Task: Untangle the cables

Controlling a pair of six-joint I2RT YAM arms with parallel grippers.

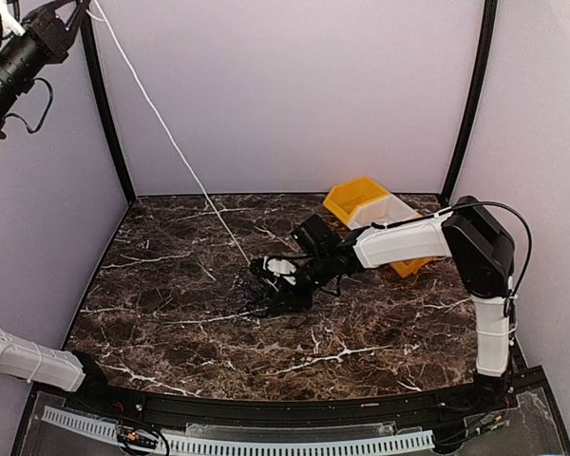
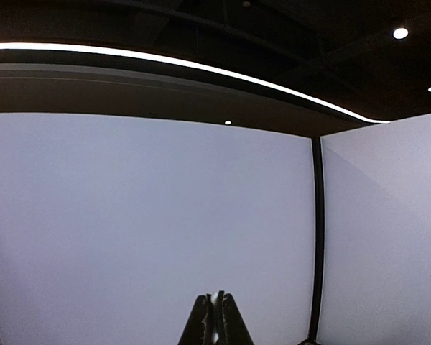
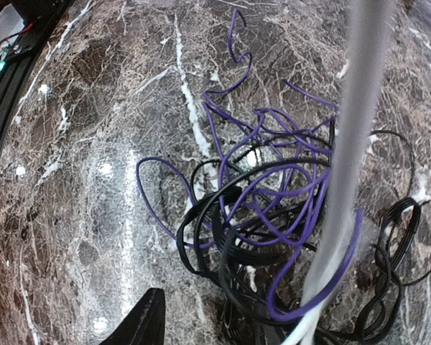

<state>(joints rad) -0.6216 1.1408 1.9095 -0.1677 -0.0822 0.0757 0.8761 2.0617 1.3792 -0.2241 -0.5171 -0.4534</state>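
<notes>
**Top view:** The cables (image 1: 271, 287) lie in one dark clump near the middle of the marble tabletop (image 1: 171, 285), so the untangling looks barely begun. Only the white cable (image 1: 171, 142) leads clear of the heap, running taut toward 11 o'clock and off the top edge. The right gripper (image 1: 277, 271) hangs directly over the clump, its jaws too small to read from here. A yellow bin (image 1: 356, 199) sits at 1 o'clock of the heap. The left arm (image 1: 33, 363) shows its forearm at 8 o'clock and its dark wrist at 11 o'clock, with the rest cut off.

**Left wrist:** The left gripper (image 2: 215, 298) points up at a bare wall and is pinched shut. A speck of white sits between its tips. I judge this to be the white cable, though too little shows to be sure.

**Right wrist:** A purple cable (image 3: 223, 144) loops through the black cables (image 3: 215, 248), crossing them many times, and none lies apart. The white cable passes close to the lens as a blur from 1 o'clock to 6 o'clock. One finger (image 3: 149, 320) shows at 7 o'clock, well off centre, and its partner is lost among dark strands near 6 o'clock. The jaws appear parted, with nothing in their grip that I can see. Purple and black are all left to separate.
</notes>
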